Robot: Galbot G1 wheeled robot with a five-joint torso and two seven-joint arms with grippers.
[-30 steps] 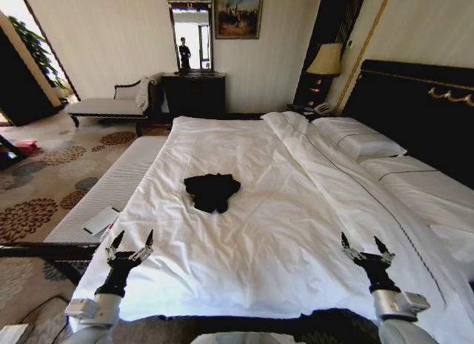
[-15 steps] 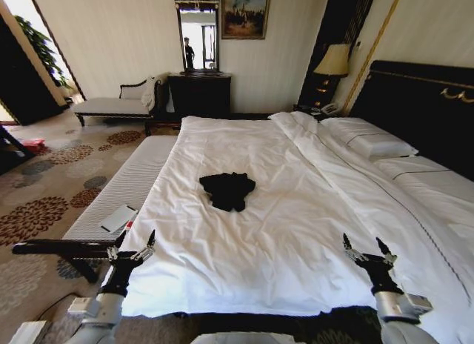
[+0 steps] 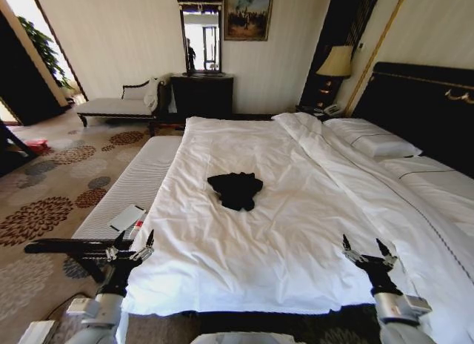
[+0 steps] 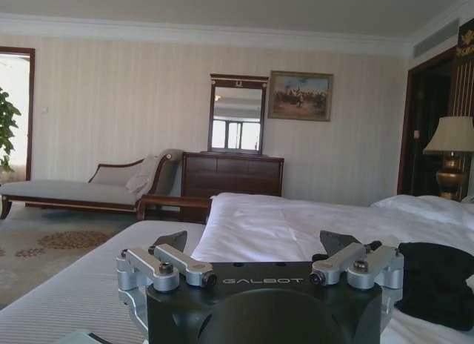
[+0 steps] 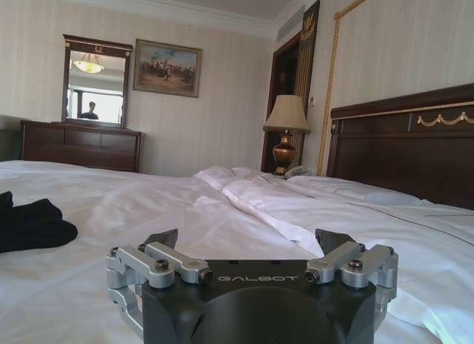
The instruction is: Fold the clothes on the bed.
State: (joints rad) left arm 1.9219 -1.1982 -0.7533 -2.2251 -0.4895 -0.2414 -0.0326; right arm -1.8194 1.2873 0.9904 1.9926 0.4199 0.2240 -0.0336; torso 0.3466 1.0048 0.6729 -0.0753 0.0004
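Observation:
The clothes [image 3: 237,190] are a crumpled black heap lying on the white duvet near the middle of the bed [image 3: 296,233]. The same dark heap of clothes [image 4: 437,285] lies beyond my left fingers, and the clothes [image 5: 33,224] sit well off to one side of my right ones. My left gripper [image 3: 133,245] hovers open over the bed's near left corner, with nothing between its fingers. Over the near right part of the duvet my right gripper [image 3: 367,252] is open and empty too. Both are well short of the clothes.
A grey striped bench [image 3: 126,192] runs along the bed's left side, with a small white item [image 3: 127,217] on it and a dark wooden bar [image 3: 67,246] at its near end. A chaise [image 3: 118,103], dresser [image 3: 201,96], lamp [image 3: 335,62] and dark headboard [image 3: 429,107] lie farther off.
The whole head view has shifted, so the camera moved: bed and clothes now sit further right and slightly lower. Both grippers keep their open pose at the near bed edge.

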